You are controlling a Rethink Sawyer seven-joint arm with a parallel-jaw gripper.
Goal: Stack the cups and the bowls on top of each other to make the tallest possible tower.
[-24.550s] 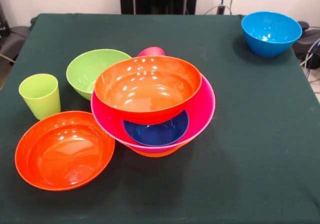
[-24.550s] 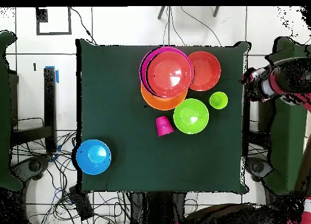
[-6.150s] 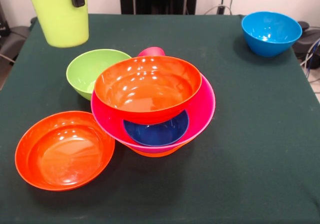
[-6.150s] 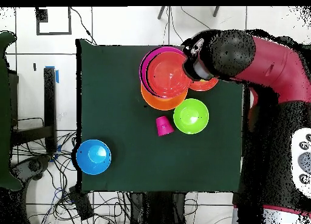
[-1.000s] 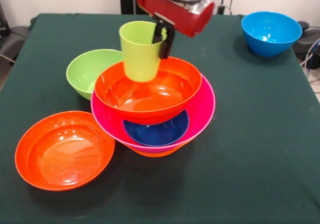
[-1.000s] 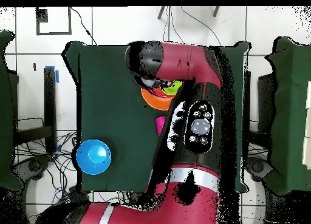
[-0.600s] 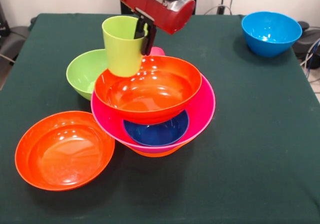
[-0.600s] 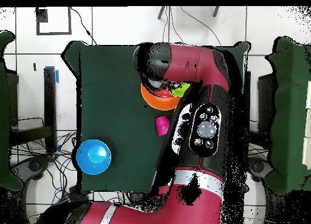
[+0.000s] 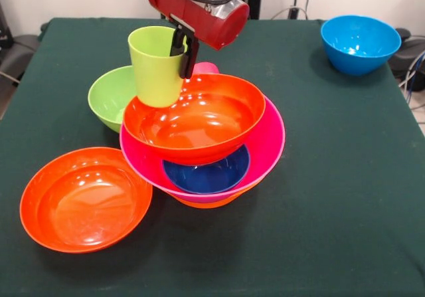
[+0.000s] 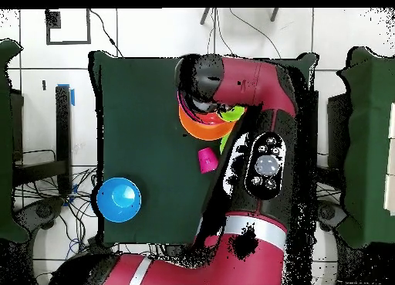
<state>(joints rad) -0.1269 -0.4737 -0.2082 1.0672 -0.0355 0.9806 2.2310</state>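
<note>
A tower (image 9: 202, 144) of four nested bowls is built mid-worktop. Three bowls — red-orange (image 9: 85, 198), green (image 9: 111, 94), blue (image 9: 360, 43) — remain loose. The lime cup (image 9: 156, 66), clamped by the gripper's (image 9: 180, 52) fingers, is held at the tower's rim, unplaced.

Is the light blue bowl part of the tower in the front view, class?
No, the light blue bowl stands alone on the cloth at a table corner, apart from the tower.
</note>
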